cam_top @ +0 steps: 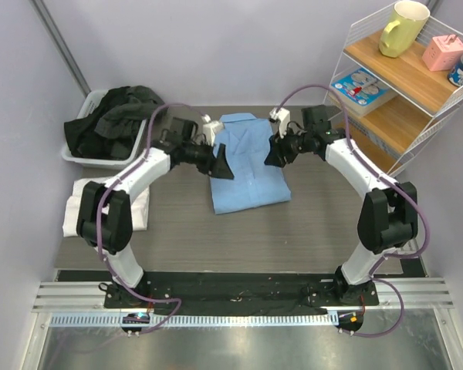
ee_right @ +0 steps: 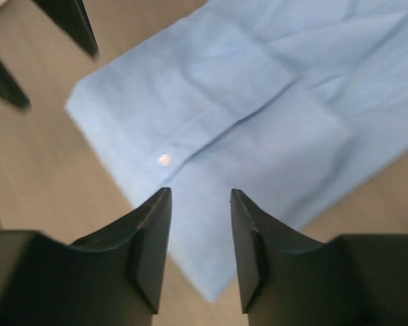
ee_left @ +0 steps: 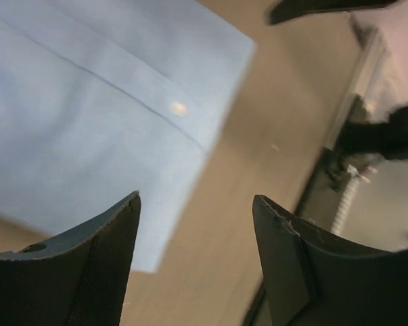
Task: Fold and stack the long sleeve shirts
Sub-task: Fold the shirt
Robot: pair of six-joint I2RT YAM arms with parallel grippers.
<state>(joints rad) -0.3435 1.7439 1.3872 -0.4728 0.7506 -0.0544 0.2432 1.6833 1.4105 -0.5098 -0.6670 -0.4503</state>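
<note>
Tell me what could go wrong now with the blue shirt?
1. The left gripper and the right gripper hang open and empty close over the folded light blue shirt; a low sweep might snag the cloth and undo the fold.
2. The white shirt lies beneath the left arm, so a swing could rumple it.

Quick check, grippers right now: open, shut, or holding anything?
Left gripper: open, holding nothing.
Right gripper: open, holding nothing.
Neither grips the blue shirt.
</note>
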